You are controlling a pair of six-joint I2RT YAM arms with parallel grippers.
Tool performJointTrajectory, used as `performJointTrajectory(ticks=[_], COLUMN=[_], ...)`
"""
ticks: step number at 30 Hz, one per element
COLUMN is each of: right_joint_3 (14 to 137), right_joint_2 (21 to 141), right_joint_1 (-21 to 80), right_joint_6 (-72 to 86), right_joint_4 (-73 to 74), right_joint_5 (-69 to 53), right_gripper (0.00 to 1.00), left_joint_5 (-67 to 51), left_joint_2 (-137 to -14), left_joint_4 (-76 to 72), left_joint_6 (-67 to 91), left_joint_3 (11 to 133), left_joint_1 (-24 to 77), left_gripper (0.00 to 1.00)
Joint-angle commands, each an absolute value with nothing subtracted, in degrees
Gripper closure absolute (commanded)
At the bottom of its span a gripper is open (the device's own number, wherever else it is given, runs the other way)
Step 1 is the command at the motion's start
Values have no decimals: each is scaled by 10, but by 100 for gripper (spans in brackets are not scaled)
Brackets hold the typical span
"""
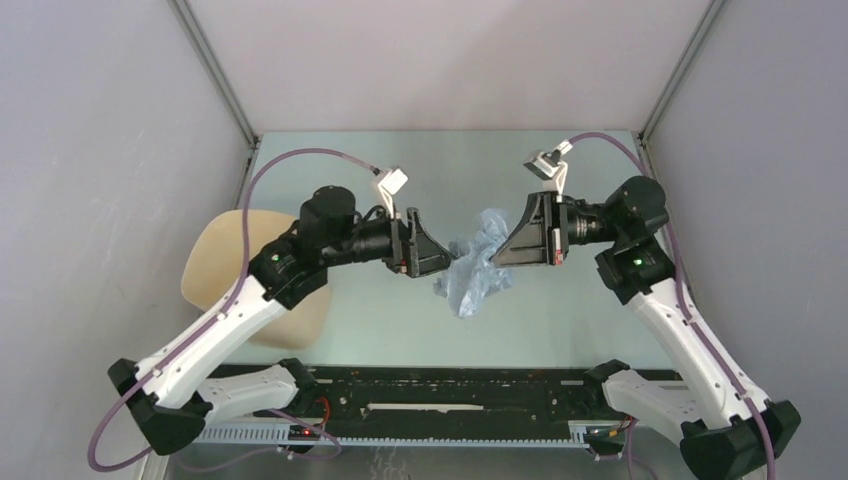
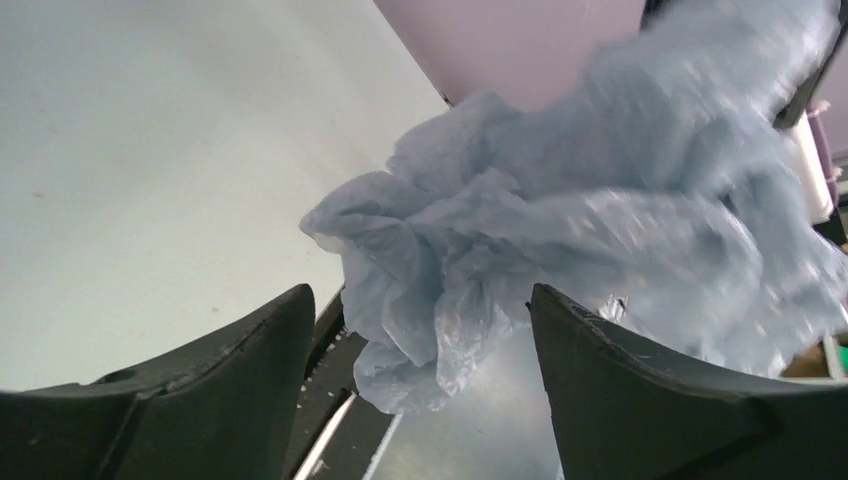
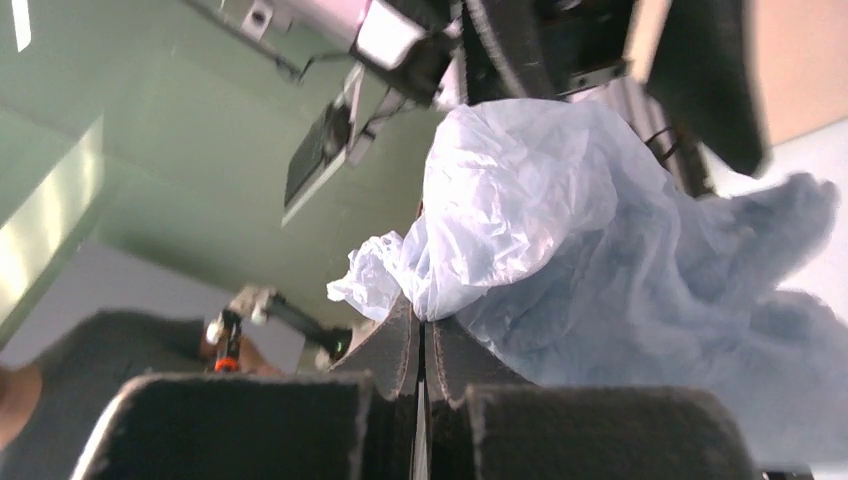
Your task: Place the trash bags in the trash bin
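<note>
Well to the right of the trash bin (image 1: 215, 268): trash bag (image 1: 478, 262), crumpled, dangling from one pinched fold. Right gripper (image 3: 420, 335) is clamping that fold, jaws closed; left gripper (image 2: 420, 300) is gaping on the bag's bin side, holding nothing. Likely fault: glossy film slipping free in transit, or billowing across the bin's mouth.

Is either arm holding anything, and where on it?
The right fingers pinch a bunched fold at the edge of the bag; the left fingers are open.

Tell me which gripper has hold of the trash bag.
The right gripper: its jaws are shut on the trash bag, while the left gripper stands wide open.
</note>
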State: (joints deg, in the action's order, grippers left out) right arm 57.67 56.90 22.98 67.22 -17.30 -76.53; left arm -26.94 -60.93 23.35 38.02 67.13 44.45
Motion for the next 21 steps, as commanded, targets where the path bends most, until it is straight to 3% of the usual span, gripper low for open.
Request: performJointTrajectory(ticks=[1, 3, 7, 14, 21], right_joint_3=[624, 631, 632, 631, 632], right_joint_2=[538, 546, 556, 561, 572], right_joint_1=[192, 174, 179, 202, 234], right_joint_6=[518, 531, 621, 726, 754], right_joint_4=[99, 217, 327, 384, 431], right_joint_5=[-628, -523, -397, -332, -307], right_gripper=[100, 100, 100, 100, 100], left_joint_5=[-171, -123, -121, -108, -73], left_joint_2=[-525, -496, -487, -596, -710], left_joint_4=[239, 238, 203, 260, 375], left_joint_6=[340, 342, 340, 275, 247], left_joint_3=[667, 667, 668, 773, 852], left_joint_1=[441, 440, 449, 539, 560], left_gripper=[12, 2, 0, 0, 1])
